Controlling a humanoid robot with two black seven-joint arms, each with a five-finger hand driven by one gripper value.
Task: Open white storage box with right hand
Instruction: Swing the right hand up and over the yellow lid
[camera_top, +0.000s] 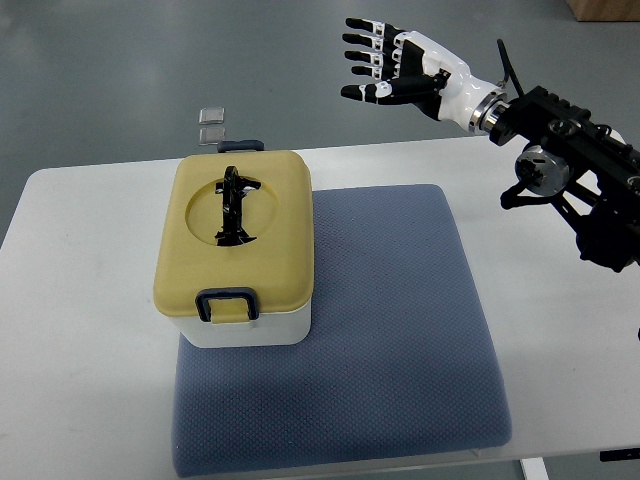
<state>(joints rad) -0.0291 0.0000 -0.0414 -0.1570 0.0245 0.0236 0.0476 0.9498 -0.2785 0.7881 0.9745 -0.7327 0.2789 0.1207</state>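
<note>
A white storage box (250, 325) with a yellow lid (235, 240) stands on the left part of a blue-grey mat (400, 300). The lid is down, with a black handle (233, 205) in its round recess and a dark latch (227, 304) at the near edge; another latch (232, 145) shows at the far edge. My right hand (385, 65) hovers high at the upper right, beyond the table's far edge, fingers spread and holding nothing. It is well apart from the box, to its right and farther back.
The mat lies on a white table (80, 330). Two small clear squares (211, 124) lie on the grey floor beyond the table's far edge. My right arm's black forearm (580, 170) reaches in over the table's right side.
</note>
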